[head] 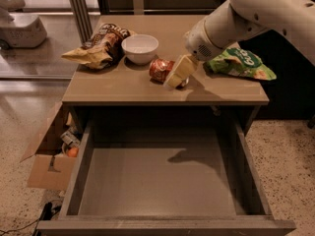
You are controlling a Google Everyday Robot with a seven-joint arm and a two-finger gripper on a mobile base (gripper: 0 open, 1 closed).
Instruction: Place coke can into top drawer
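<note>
One cabinet [123, 85] is recorded at centre, its top serving as the staging surface. The top drawer [147, 181] is found pulled out towards the near side with nothing in it, so a drop from above is judged unobstructed. The robot arm [236, 18] is extended from the far right and angled down over the cabinet top. A cardboard box [47, 166] is noted on the floor at the left, apart from the work. A green snack bag [241, 63] lies at the right of the top, a brown snack bag [101, 43] at the far left, and a white bowl [140, 48] just right of that. The coke can [160, 69] is lying on its side on the top, just near-right of the bowl, and is not yet in the drawer. The gripper [178, 73] is still moving above the can's right end, a position judged to be for a grasp. Whether it is spread or closed on the can cannot be told.
</note>
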